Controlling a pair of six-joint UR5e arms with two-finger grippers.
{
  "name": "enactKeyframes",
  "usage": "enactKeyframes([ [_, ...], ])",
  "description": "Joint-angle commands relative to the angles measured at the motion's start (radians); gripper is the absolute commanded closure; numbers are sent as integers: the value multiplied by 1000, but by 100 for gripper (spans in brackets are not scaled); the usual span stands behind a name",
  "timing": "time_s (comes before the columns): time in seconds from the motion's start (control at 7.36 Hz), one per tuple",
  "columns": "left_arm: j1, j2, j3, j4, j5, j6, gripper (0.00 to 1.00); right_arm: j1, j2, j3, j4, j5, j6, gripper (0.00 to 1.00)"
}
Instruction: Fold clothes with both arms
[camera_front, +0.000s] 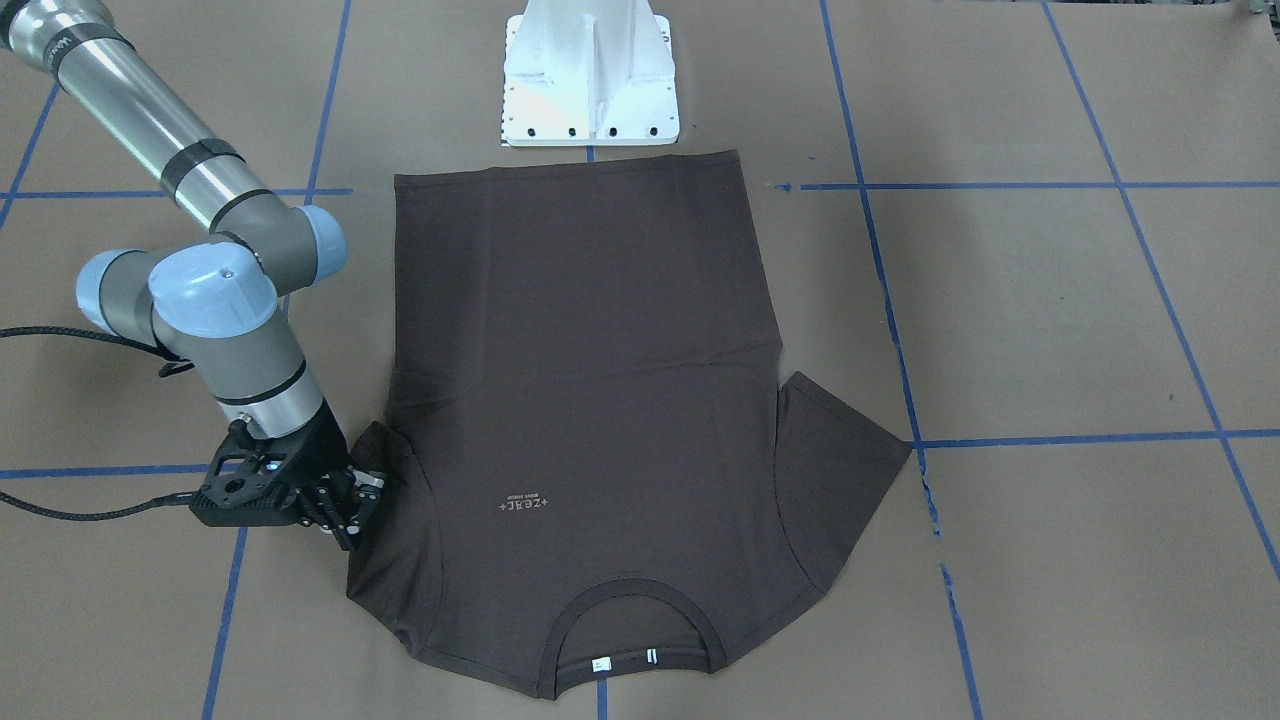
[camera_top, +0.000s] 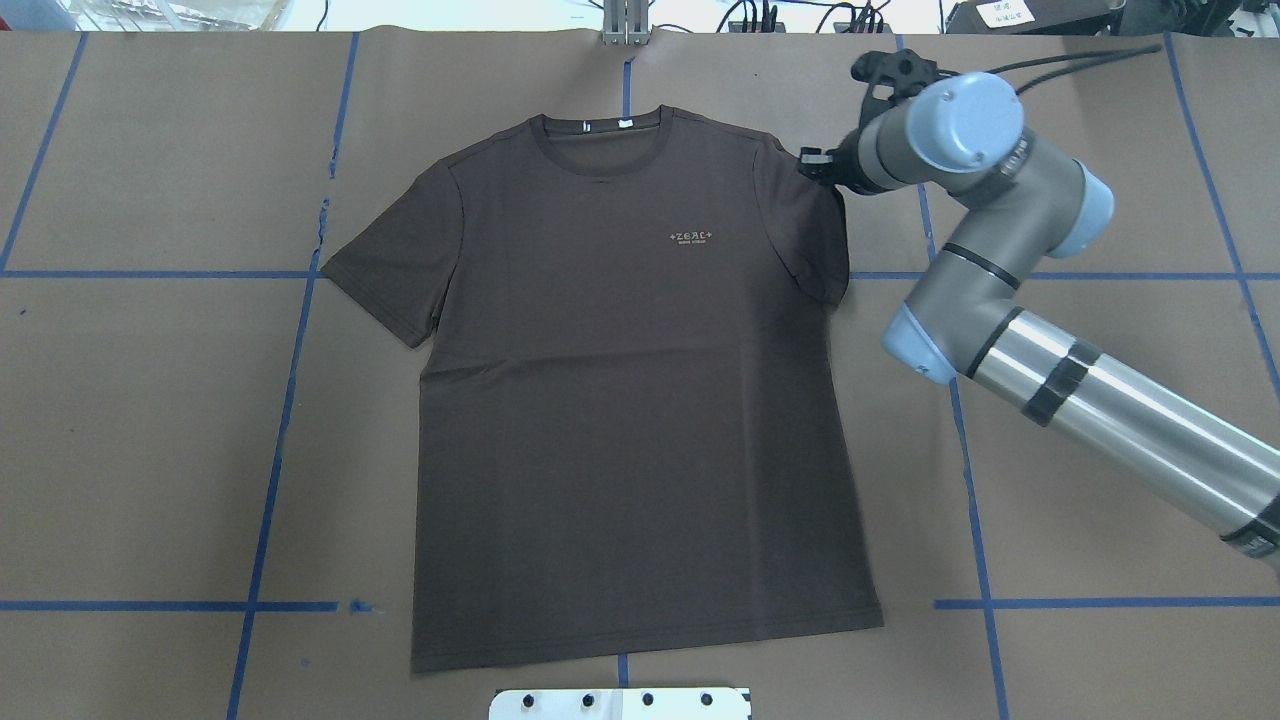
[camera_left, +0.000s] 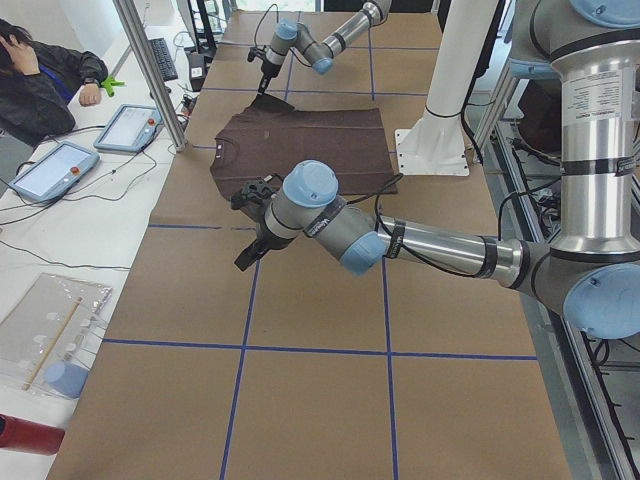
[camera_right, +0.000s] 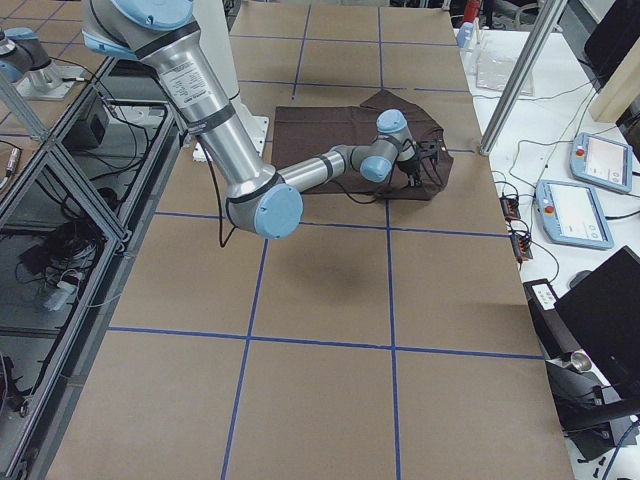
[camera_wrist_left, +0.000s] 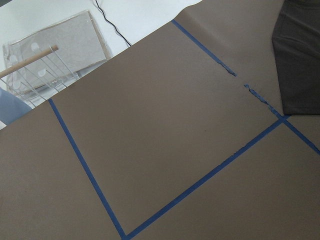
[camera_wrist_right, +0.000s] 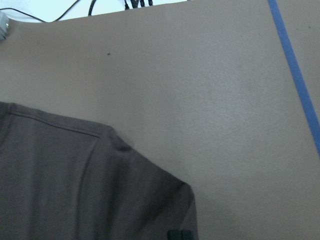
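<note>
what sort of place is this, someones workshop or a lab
Most likely a robotics lab workcell: a brown-papered table marked with a blue tape grid, a jointed industrial right arm reaching over it, and touchscreen pendants on the side bench.

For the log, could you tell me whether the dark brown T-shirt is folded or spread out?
Spread out: the dark brown T-shirt lies flat, logo up, hem and collar uncovered.

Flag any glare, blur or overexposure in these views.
Front-facing: the pedestal is blown out white, and a glare stripe runs along the right arm. Overhead: the strip beyond the table is overexposed, while the shirt is evenly lit. Right wrist: the sleeve looks soft and low in contrast.
</note>
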Motion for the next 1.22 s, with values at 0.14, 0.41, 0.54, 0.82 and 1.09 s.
enactKeyframes([
  [0.14,0,0,2,0,1,-1,0,-92,96,4,-108,-121,98,100],
  [0.41,0,0,2,1,1,-2,0,-100,96,3,-104,-123,91,43],
  [0.54,2,0,2,2,1,-1,0,-118,99,3,-103,-176,81,0],
  [0.82,5,-32,0,-11,-1,-65,0,-94,111,6,-135,-115,35,0],
  [1.09,114,-108,-1,-53,5,-184,0,6,113,48,-236,65,-91,0],
])
